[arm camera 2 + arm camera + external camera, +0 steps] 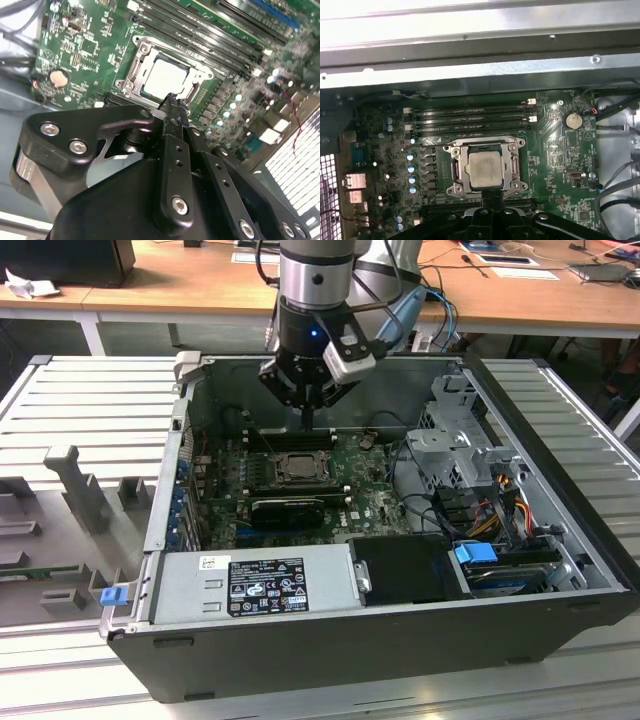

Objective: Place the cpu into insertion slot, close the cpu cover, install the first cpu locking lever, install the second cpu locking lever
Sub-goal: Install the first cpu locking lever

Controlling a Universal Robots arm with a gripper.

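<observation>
- The cpu (297, 467), in the exterior view, lies in the insertion slot (296, 453) on the green motherboard (370, 502) inside the open computer case (330, 650). The arm's hand (307, 423) hangs just above the slot's far edge, its fingers drawn together to a narrow tip with nothing between them.
- In the second wrist view the cpu (165, 77) shows pale and square inside the cpu cover (134, 70), which lies flat around it (the chip shows through its window). The hand (175, 102) points down with its closed tip at the socket's edge.
- In the first wrist view the cpu (484, 168) sits framed by the cover (456, 170), with the memory slots (470, 119) beside the socket and the hand (492, 192) at the frame's edge.
</observation>
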